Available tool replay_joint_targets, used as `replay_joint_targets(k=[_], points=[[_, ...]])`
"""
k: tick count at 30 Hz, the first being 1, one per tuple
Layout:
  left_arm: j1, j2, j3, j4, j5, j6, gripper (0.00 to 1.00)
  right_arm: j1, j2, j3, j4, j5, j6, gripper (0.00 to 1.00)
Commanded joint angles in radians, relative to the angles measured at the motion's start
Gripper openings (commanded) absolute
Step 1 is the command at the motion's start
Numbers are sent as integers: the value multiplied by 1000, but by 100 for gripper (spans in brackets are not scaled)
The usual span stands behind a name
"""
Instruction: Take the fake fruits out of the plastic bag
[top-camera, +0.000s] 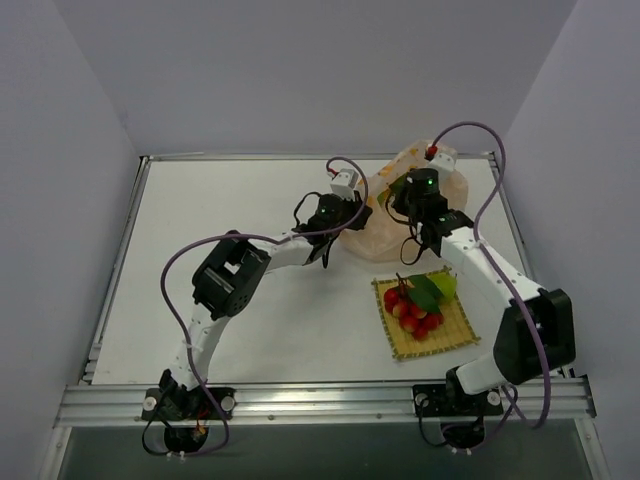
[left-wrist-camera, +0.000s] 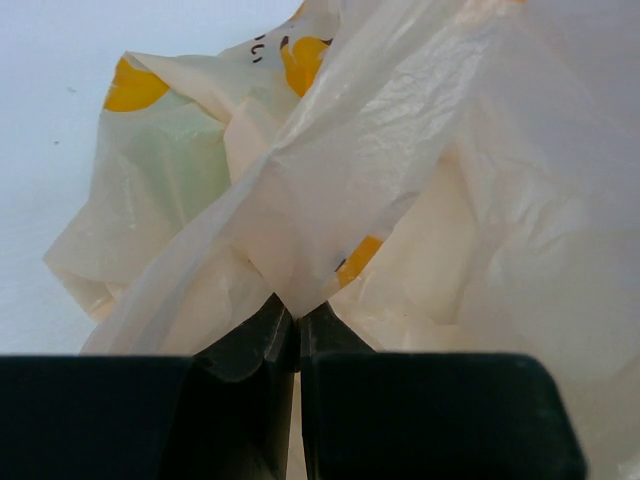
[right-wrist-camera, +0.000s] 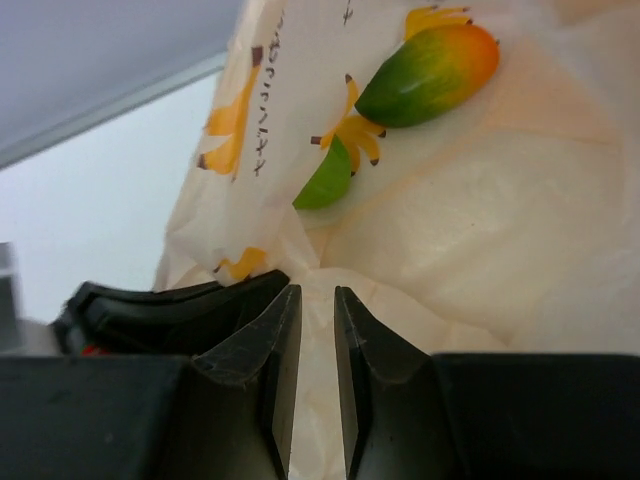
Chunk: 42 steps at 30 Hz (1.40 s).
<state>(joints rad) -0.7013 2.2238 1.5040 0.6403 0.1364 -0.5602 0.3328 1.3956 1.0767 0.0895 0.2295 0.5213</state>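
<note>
While the red berry bunch (top-camera: 412, 312) and at least one round green fruit (top-camera: 445, 285) lie already on the yellow woven mat (top-camera: 455, 338), the task looks to me a little more than half done. The plastic bag (top-camera: 375, 240) sits at the far side of the table (top-camera: 230, 220), just behind the mat. In the right wrist view the mango (right-wrist-camera: 430, 72) rests on the bag's film, so I judge it is not yet taken out. A smaller green piece (right-wrist-camera: 325, 178) shows below it; what it is I cannot tell. The left hand (left-wrist-camera: 297, 315) is closed tight on a fold of the bag. The right hand (right-wrist-camera: 310, 300) has its fingers close together with a thin gap. Whether it pinches anything I cannot tell.
</note>
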Motion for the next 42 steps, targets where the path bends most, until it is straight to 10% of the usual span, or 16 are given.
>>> replay_joint_targets(k=[1,12,20,29,37,42], points=[[-1,-92,-17,56,-98,5,2,-5,155,48,87,-42,-52,16],[10,-66,-54,47,-166,-63,2,-57,529,244,183,-151,-165,18],[26,-64,-38,45,-103,-70,2,-75,657,356,262,-262,-213,60],[36,-47,-16,41,-70,-90,2,-95,802,472,265,-389,-210,83],[55,-29,-5,25,-57,-84,2,-98,911,595,303,-381,-210,80],[66,-33,-4,22,-49,-79,2,-92,846,537,363,-361,-230,48]])
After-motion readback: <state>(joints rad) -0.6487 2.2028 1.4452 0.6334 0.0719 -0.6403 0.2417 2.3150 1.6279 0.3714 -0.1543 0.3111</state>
